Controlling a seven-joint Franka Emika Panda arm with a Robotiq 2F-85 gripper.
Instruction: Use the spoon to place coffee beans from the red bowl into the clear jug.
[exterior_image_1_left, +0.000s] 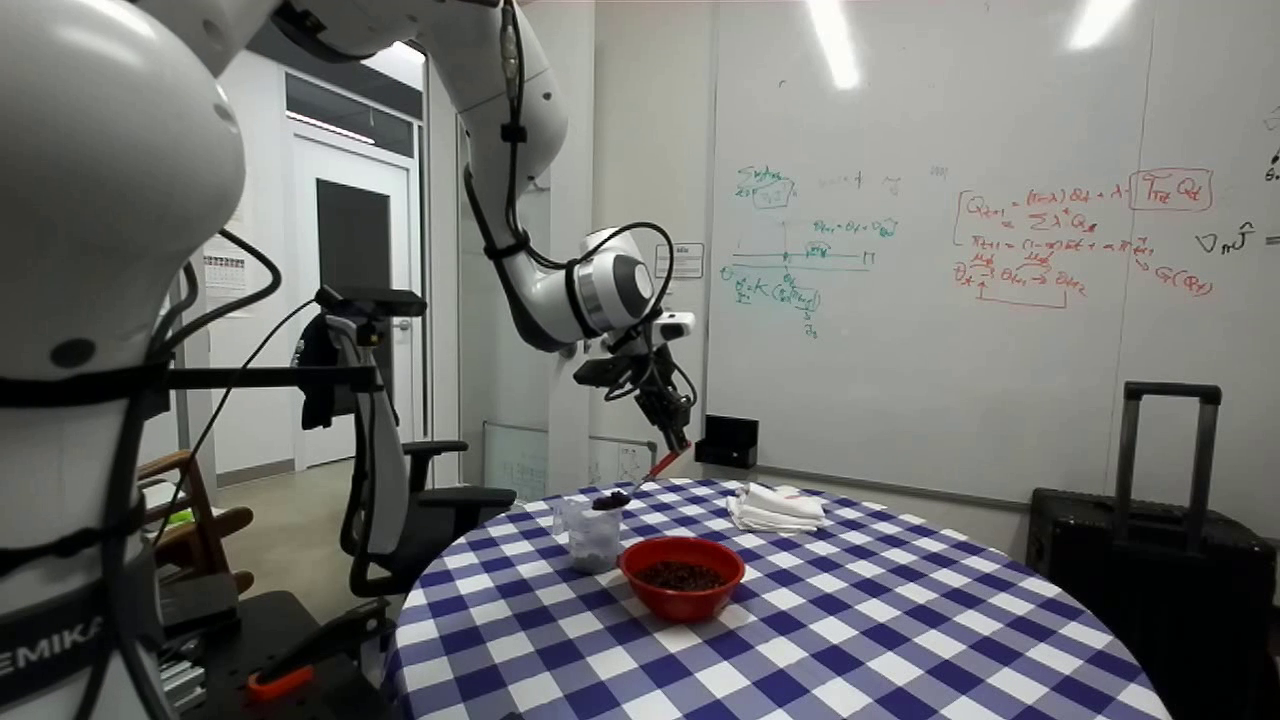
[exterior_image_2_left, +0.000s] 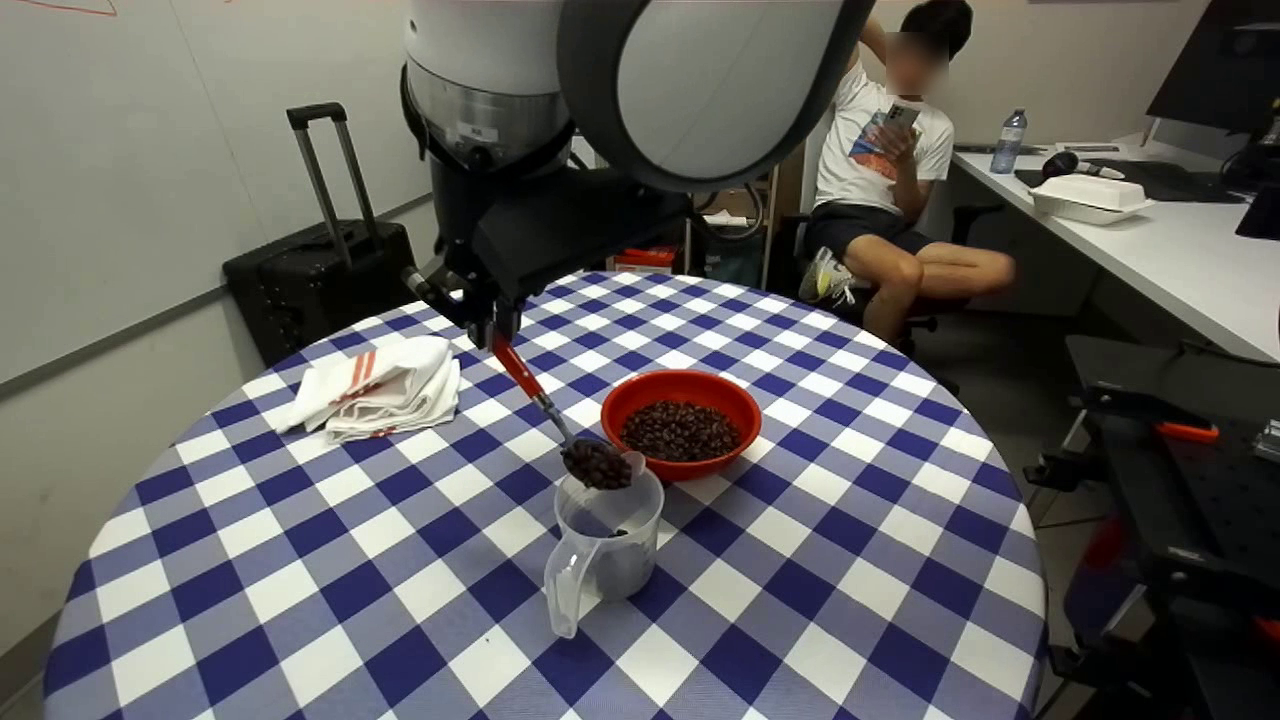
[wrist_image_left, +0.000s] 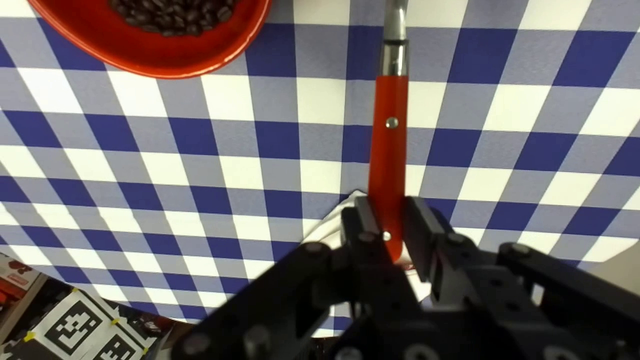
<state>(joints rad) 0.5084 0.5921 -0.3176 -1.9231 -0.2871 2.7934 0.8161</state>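
My gripper is shut on the red handle of the spoon; in both exterior views the gripper holds the spoon slanting down. The spoon's bowl carries a heap of dark coffee beans at the rim of the clear jug, over its opening. The jug stands upright; a small dark speck shows inside. The red bowl, beside the jug, holds many beans. In the wrist view the red bowl is partly cut off; the spoon's head and jug are out of view.
A folded white cloth lies on the checked round table, partly behind the gripper in the wrist view. A black suitcase stands by the whiteboard. A seated person is beyond the table.
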